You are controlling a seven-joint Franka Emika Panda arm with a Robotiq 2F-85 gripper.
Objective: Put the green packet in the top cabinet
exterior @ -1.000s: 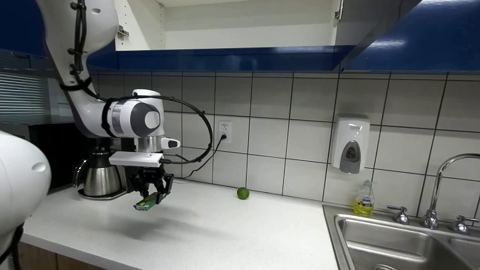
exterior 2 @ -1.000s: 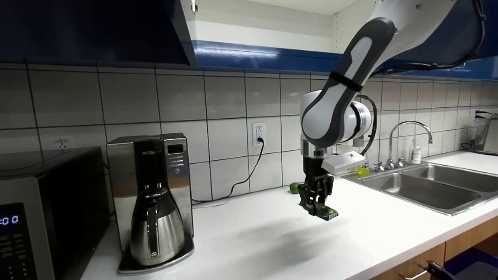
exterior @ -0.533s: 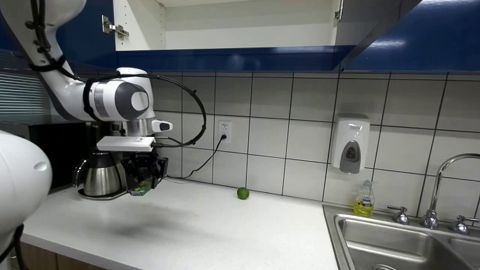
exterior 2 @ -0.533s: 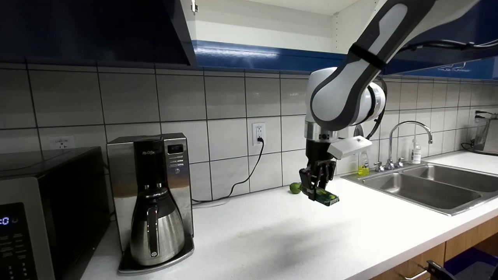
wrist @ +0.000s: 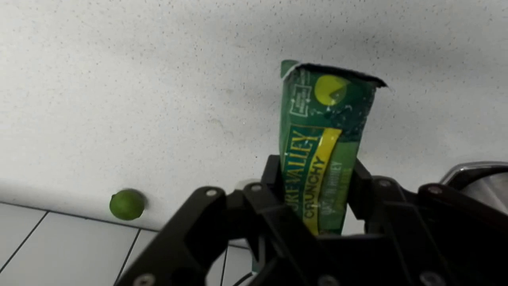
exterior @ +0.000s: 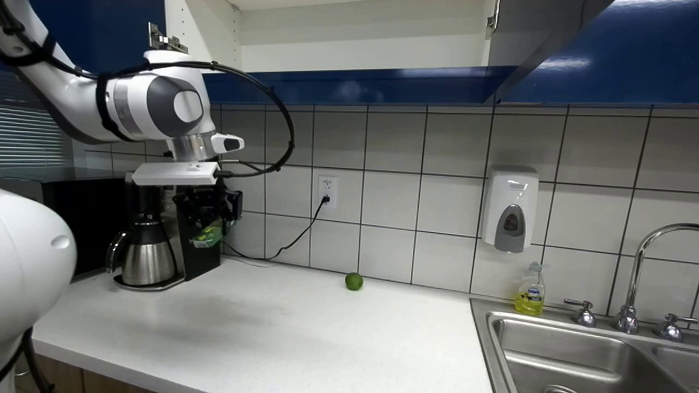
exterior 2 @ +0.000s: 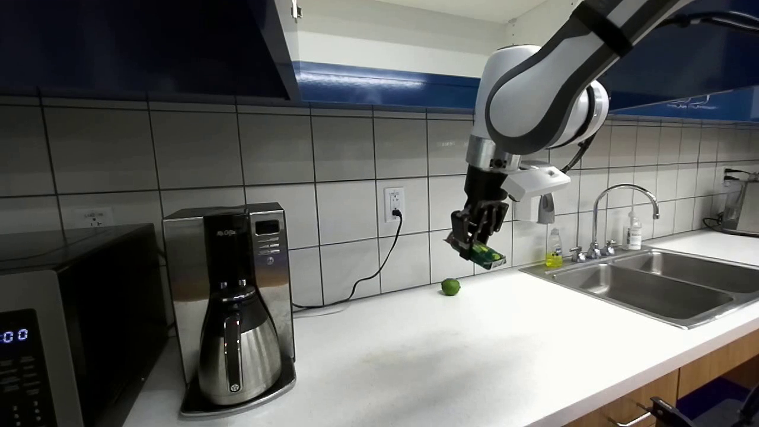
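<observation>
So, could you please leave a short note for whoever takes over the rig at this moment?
Fingers: closed on the packet, one on each side.
Where things are: the packet is in the air over the counter, lower than the cabinet, which stands open.
Done: packet gripped and clear of the counter; cabinet open.
Left: raise the packet to the cabinet's opening, move it inside, set it down and let go.

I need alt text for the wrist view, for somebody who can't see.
Black fingers clamp a green packet printed CRUNCHY above a speckled white counter. At lower left, a small green ball rests near white wall tiles; a shiny metal object is cut off at right.
</observation>
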